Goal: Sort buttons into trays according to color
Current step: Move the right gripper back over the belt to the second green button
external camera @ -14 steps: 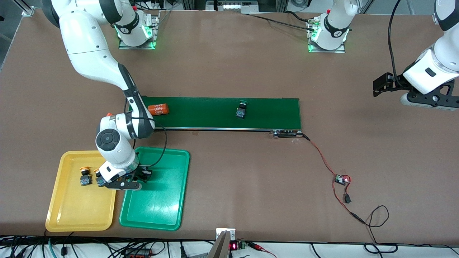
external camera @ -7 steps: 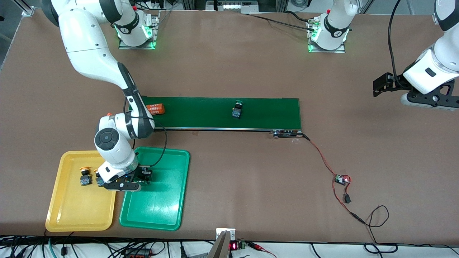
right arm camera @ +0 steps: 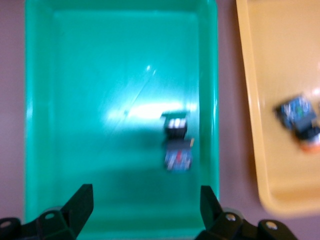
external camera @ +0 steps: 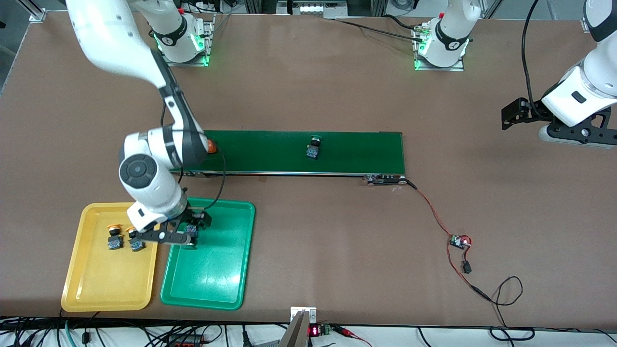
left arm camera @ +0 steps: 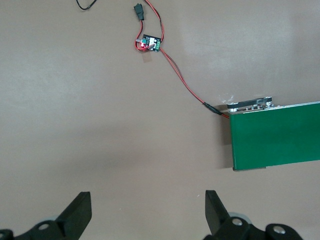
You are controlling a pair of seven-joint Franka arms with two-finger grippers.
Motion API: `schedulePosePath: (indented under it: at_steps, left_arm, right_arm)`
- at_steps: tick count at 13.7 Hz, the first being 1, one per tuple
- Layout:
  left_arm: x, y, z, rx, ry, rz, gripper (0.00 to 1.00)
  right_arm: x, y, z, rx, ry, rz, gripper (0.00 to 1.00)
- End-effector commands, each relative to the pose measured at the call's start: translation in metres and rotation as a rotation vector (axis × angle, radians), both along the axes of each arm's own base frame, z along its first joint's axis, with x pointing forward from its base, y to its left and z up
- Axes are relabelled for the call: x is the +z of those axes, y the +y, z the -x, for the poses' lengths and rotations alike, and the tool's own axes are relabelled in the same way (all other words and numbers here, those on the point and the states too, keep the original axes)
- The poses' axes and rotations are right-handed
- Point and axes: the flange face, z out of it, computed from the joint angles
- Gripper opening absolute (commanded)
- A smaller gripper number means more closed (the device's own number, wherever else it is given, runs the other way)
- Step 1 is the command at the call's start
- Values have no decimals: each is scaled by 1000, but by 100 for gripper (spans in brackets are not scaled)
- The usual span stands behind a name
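My right gripper (external camera: 166,238) hangs open and empty over the green tray (external camera: 212,279), near the edge beside the yellow tray (external camera: 106,284). In the right wrist view the open gripper (right arm camera: 146,200) is above the green tray (right arm camera: 100,75), with a green button (right arm camera: 177,145) lying in it, apart from the fingers. That button (external camera: 192,230) is partly hidden by the hand in the front view. Two yellow-orange buttons (external camera: 114,237) (external camera: 135,240) lie in the yellow tray; one shows in the right wrist view (right arm camera: 300,117). Another green button (external camera: 313,147) lies on the conveyor belt. My left gripper (external camera: 511,118) (left arm camera: 148,207) waits open and empty over bare table.
The long dark-green conveyor belt (external camera: 356,152) crosses the table's middle. An orange cylinder (external camera: 212,146) lies on it, mostly hidden by my right arm. Red wires run from the belt's end (left arm camera: 275,140) to a small circuit board (external camera: 460,241) (left arm camera: 150,43).
My right gripper has risen above the green tray, and the green button now shows in the tray. The belt's green button and orange cylinder have moved toward the right arm's end.
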Motion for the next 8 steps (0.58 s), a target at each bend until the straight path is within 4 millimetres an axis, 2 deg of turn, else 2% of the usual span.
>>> schedulePosePath:
  at_steps: [1,3,5,8]
  left_arm:
    - [6,3,-2,-11,6,4,100]
    - [6,1,-2,-8,5,4,100]
    - [6,1,-2,-8,5,4,100]
    - [6,2,-2,-3,5,4,100]
  right_arm:
    - [36,25,46,-70,52,-25,95]
    - [62,44,67,-89,83,-33,95]
    - [79,71,98,-113,109,-56,95]
    - [86,111,132,-191,125,-77,95]
